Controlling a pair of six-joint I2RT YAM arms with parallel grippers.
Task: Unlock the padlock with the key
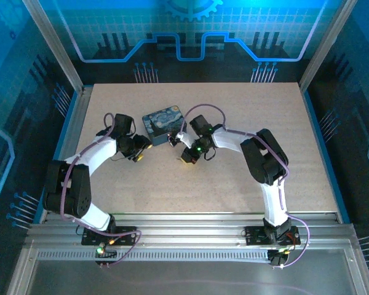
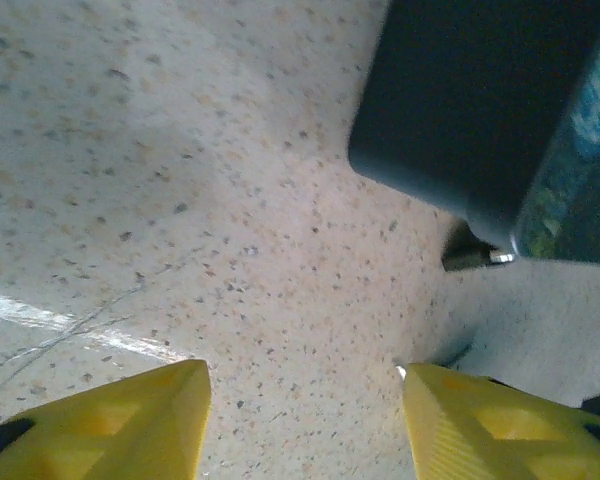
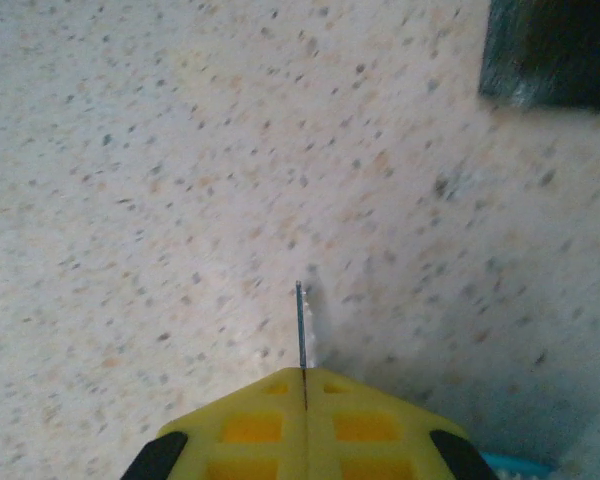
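Right claw (image 3: 303, 374), key (image 3: 300, 322) between its tips

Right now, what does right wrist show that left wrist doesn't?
Right wrist: right gripper shut on the key, a thin blade poking out ahead. Left wrist: left gripper open, nothing between; small silvery piece, probably the padlock, at the box corner. Both: speckled table and that dark box.

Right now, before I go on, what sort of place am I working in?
Probably a purpose-built robot test cell rather than a home or workshop: a speckled tabletop edged by aluminium frame rails, with blue circuit-pattern wall panels closing it in.
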